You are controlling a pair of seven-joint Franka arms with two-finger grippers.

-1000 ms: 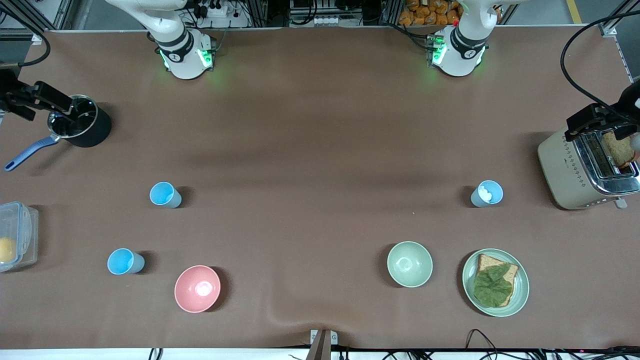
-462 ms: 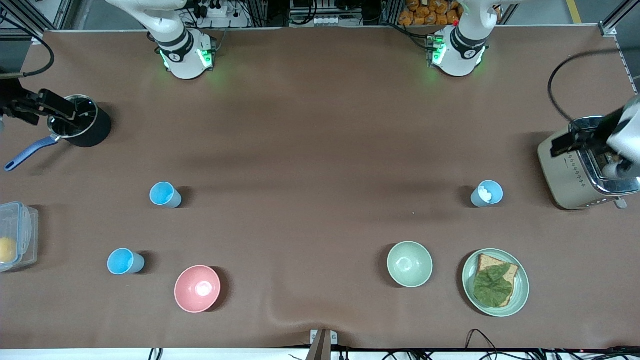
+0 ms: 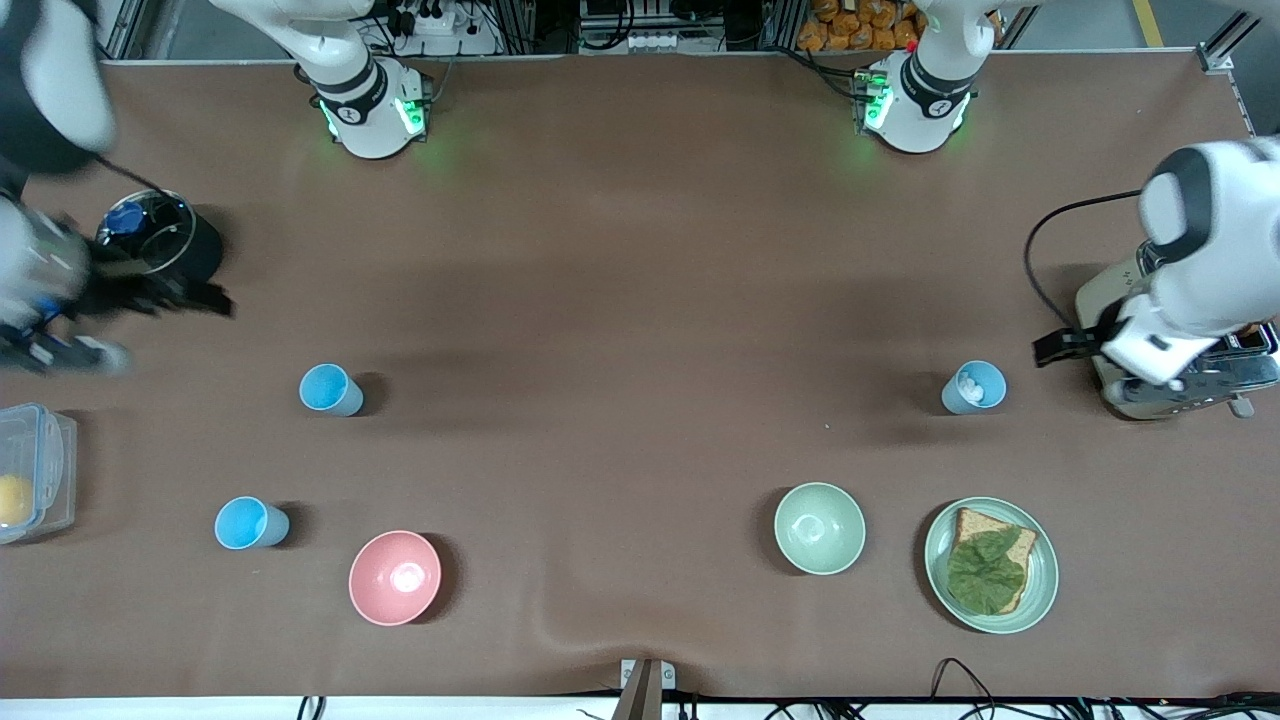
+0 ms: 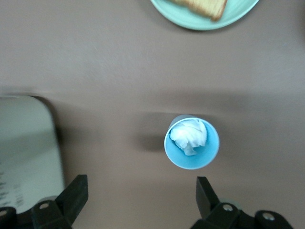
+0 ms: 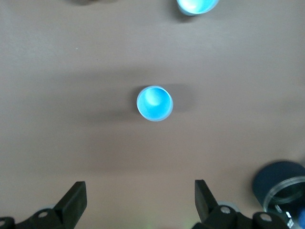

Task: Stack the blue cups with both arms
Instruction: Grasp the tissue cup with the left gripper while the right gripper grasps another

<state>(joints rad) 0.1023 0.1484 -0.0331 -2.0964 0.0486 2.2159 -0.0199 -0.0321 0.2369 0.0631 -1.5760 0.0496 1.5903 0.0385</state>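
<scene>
Three blue cups stand upright on the brown table. One cup point(image 3: 330, 389) is toward the right arm's end, and a second cup point(image 3: 250, 523) stands nearer to the front camera. The third cup point(image 3: 973, 387), toward the left arm's end, holds a crumpled white wad. My left gripper point(image 3: 1058, 347) is open and empty, up in the air beside the toaster. In the left wrist view point(image 4: 139, 195) it hangs just short of the wad cup point(image 4: 192, 143). My right gripper point(image 3: 190, 298) is open and empty beside the black pot. Its wrist view point(image 5: 139, 198) shows both empty cups point(image 5: 154, 103) point(image 5: 196, 5).
A toaster point(image 3: 1105, 300) stands at the left arm's end, partly hidden by that arm. A black pot point(image 3: 165, 240) and a clear lidded box point(image 3: 35, 470) are at the right arm's end. A pink bowl point(image 3: 395, 577), a pale green bowl point(image 3: 819, 527) and a green plate point(image 3: 1040, 590) with bread and lettuce stand near the front.
Both arms have swung in from the table's ends. The left gripper left the toaster and moved toward the wad cup. The right gripper left the pot and moved toward the empty cups.
</scene>
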